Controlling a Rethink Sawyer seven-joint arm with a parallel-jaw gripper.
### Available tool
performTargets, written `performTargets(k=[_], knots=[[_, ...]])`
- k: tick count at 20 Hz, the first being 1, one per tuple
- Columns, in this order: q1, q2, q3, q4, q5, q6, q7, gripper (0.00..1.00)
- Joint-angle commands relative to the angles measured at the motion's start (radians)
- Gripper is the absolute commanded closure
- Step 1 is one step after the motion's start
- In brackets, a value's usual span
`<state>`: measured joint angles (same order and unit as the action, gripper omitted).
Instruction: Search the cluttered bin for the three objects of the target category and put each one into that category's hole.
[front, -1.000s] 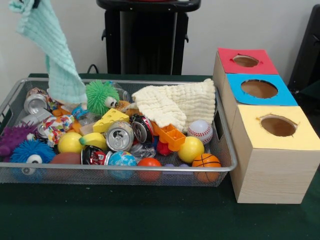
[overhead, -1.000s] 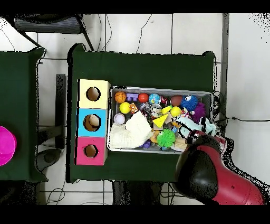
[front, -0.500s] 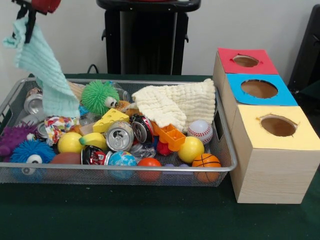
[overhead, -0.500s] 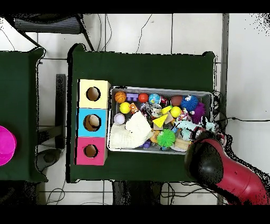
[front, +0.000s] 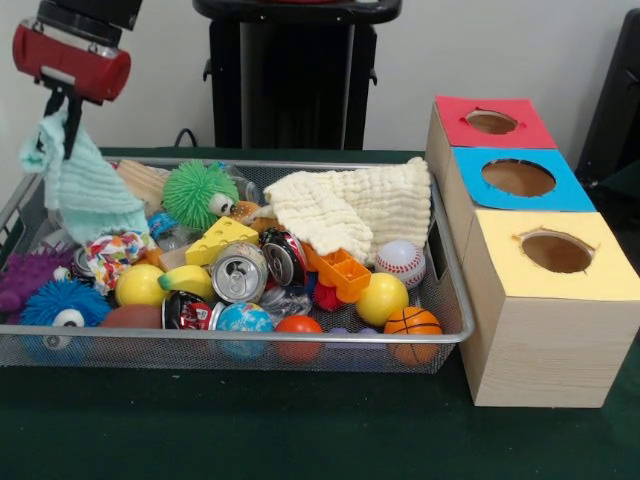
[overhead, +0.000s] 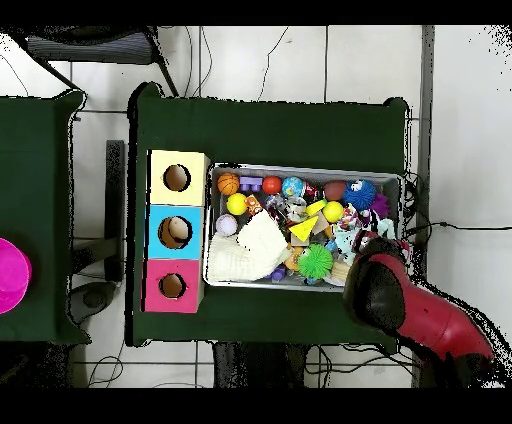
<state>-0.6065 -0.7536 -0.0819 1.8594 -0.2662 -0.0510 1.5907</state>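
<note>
My gripper (front: 62, 122) hangs over the left end of the wire bin (front: 250, 338), shut on the top of a mint green cloth (front: 85, 195). The cloth drapes down onto the clutter there. A cream cloth (front: 350, 205) lies at the bin's back right. Dented cans (front: 238, 272) sit mid-bin beside a yellow cheese wedge (front: 222, 240). Balls line the front: yellow ball (front: 382, 298), basketball (front: 412, 322), blue globe ball. In the overhead view the red arm (overhead: 400, 305) covers the gripper, and the mint cloth (overhead: 350, 240) shows beside it.
Three wooden boxes with holes stand right of the bin: red top (front: 492, 122), blue top (front: 518, 178), yellow top (front: 555, 250). Fuzzy toys, green (front: 203, 193) and blue (front: 62, 300), lie at the bin's left. A pink object (overhead: 10, 275) sits on a side table.
The gripper has come down into view with the mint cloth. The cloth now hangs lower and covers the cans at the bin's left end.
</note>
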Motion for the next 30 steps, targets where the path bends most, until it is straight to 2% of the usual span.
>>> performTargets(k=[1, 2, 3, 7, 10, 14, 16, 18, 21, 23, 25, 30], knots=[[-0.012, 0.08, 0.112, -0.046, -0.07, -0.055, 0.101, 1.0], [-0.008, 0.077, 0.109, -0.044, -0.072, -0.053, 0.1, 1.0], [0.004, 0.076, 0.096, -0.044, -0.073, -0.053, 0.105, 0.0], [0.024, 0.069, 0.073, -0.039, -0.064, -0.04, 0.11, 0.0], [0.025, 0.036, 0.078, -0.02, -0.04, -0.032, 0.135, 0.0], [-0.023, -0.03, 0.156, 0.024, -0.024, 0.036, 0.139, 0.0], [-0.067, -0.086, 0.236, 0.054, -0.032, 0.047, 0.135, 0.0], [-0.074, -0.143, 0.268, 0.081, -0.014, 0.088, 0.13, 0.0], [-0.029, -0.188, 0.227, 0.114, 0.03, 0.146, 0.146, 0.0], [-0.005, -0.202, 0.2, 0.152, 0.047, 0.128, 0.183, 0.0], [-0.003, -0.217, 0.213, 0.184, 0.058, 0.115, 0.2, 0.0], [0.046, -0.228, 0.198, 0.249, 0.128, 0.175, 0.229, 0.0]])
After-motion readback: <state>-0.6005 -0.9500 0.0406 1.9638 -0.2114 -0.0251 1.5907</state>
